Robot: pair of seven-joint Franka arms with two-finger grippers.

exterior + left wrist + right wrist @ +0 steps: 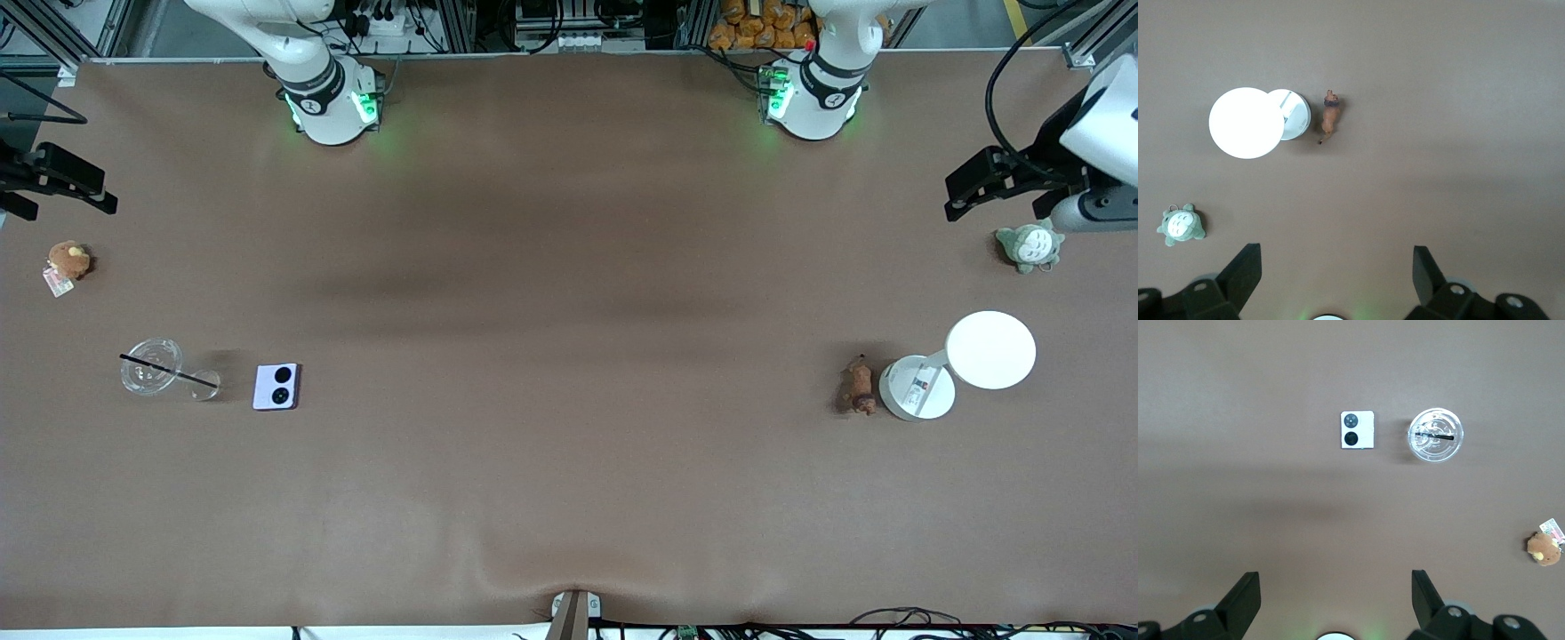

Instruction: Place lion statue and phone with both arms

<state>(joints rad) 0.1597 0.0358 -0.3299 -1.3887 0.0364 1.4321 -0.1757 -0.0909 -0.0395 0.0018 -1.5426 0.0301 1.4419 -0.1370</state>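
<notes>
Two black circles mark the lilac phone (276, 387).

Brown table (569, 267) bears phone (276, 387), lion statue (858, 386), cup (151, 366), plushes.

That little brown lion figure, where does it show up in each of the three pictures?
Front view: the lion statue lies toward the left arm's end of the table, beside the white lamp.
Left wrist view: the lion statue, again beside the white lamp.
Right wrist view: not in it.
Shared landmark: the white lamp.
</notes>
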